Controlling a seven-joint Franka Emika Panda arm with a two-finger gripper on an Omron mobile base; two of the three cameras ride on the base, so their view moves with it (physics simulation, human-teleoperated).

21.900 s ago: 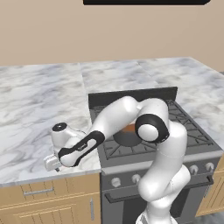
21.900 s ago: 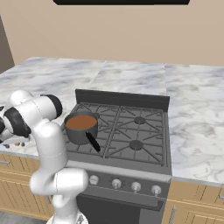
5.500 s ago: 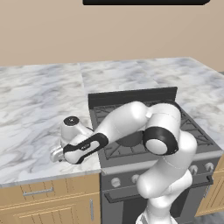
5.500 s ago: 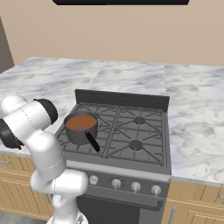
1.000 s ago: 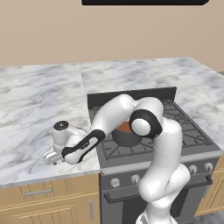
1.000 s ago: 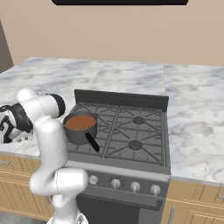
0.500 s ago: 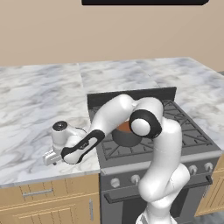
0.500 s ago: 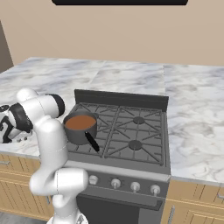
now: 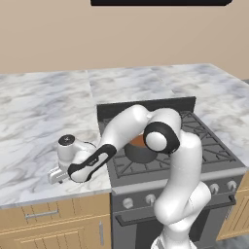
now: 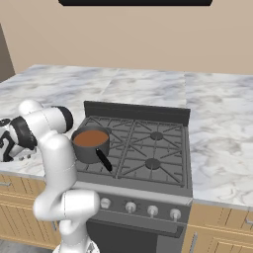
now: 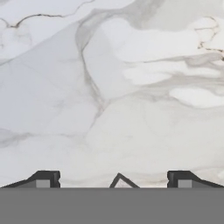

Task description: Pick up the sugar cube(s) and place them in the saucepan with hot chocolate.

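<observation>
In the hand view a small pale corner of a sugar cube (image 11: 121, 182) pokes up on the marble between my two dark fingertips (image 11: 48, 176); the rest of the cube is cut off at the bottom. My gripper (image 11: 113, 177) is open, its jaws wide apart on either side of the cube. It hangs low over the counter left of the stove (image 9: 55, 176), and sits at the left edge of the right base view (image 10: 7, 148). The saucepan with hot chocolate (image 10: 91, 143) stands on the front left burner, its black handle (image 10: 104, 159) pointing forward. From the left, my arm half hides the saucepan (image 9: 139, 145).
The black gas stove (image 10: 148, 148) has a raised back panel. White marble counter (image 9: 34, 112) runs on both sides, and its front edge lies just below my hand. Wooden drawers (image 9: 48, 214) sit beneath it.
</observation>
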